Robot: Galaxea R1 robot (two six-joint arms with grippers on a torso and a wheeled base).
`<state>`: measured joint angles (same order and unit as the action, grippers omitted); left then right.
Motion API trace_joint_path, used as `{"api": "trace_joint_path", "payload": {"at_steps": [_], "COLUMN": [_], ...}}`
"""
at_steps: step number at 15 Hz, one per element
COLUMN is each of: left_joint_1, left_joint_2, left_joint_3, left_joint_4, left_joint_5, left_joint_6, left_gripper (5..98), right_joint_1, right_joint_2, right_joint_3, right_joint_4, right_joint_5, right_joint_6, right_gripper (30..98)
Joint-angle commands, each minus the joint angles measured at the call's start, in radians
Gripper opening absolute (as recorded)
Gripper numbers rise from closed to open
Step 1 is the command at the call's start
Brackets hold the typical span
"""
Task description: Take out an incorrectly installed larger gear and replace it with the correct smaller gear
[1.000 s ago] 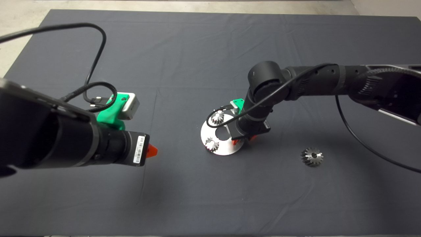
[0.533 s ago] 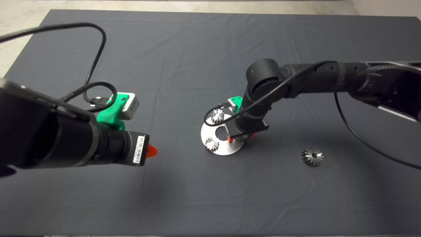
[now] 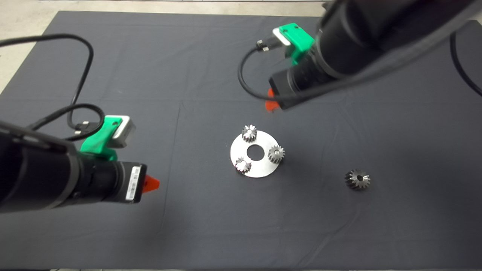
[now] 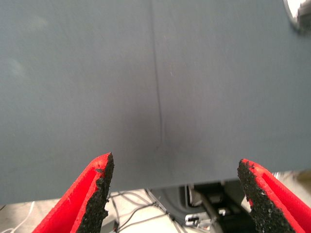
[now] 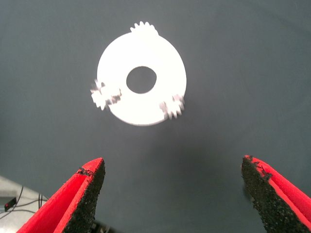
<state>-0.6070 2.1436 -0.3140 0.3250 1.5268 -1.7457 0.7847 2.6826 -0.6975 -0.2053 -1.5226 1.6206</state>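
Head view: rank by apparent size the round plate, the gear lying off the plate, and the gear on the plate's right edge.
1. Round plate, clearly largest.
2. Larger gear, lying alone on the mat.
3. Smaller gear on the plate's right edge, narrower; it looks alike to the other two small gears there.

My head camera looks down from above on the whole dark mat (image 3: 211, 56). The camera on my right wrist faces down past my right pincer (image 5: 177, 194), hanging high over the round plate (image 5: 141, 81), which the head view shares. My left wrist camera looks past my left pincer (image 4: 177, 194) across bare mat, the plate's edge just showing.
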Motion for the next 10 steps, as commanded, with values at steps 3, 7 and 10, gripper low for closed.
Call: {"api": "trace_joint_path", "payload": {"at_steps": [3,7,10], "left_joint_1": [-0.01,-0.01,-0.01], "left_joint_2": [0.027,0.041,0.043], "left_joint_3": [0.031,0.029,0.027], "left_joint_4": [-0.041,-0.044,-0.047], "left_joint_5": [0.024,-0.012,-0.02], "left_joint_6": [0.014,0.002,-0.001], "left_gripper": [64.3,64.3,64.3], "right_joint_1": [0.116,0.117,0.11], "right_joint_2": [-0.194,-0.387,-0.453], "right_joint_3": [0.294,0.361,0.362], "right_joint_4": [0.041,0.043,0.043], "right_joint_5": [-0.105,-0.102,-0.102], "right_joint_6": [0.212,0.208,0.211], "right_gripper": [73.8,73.8,73.8]}}
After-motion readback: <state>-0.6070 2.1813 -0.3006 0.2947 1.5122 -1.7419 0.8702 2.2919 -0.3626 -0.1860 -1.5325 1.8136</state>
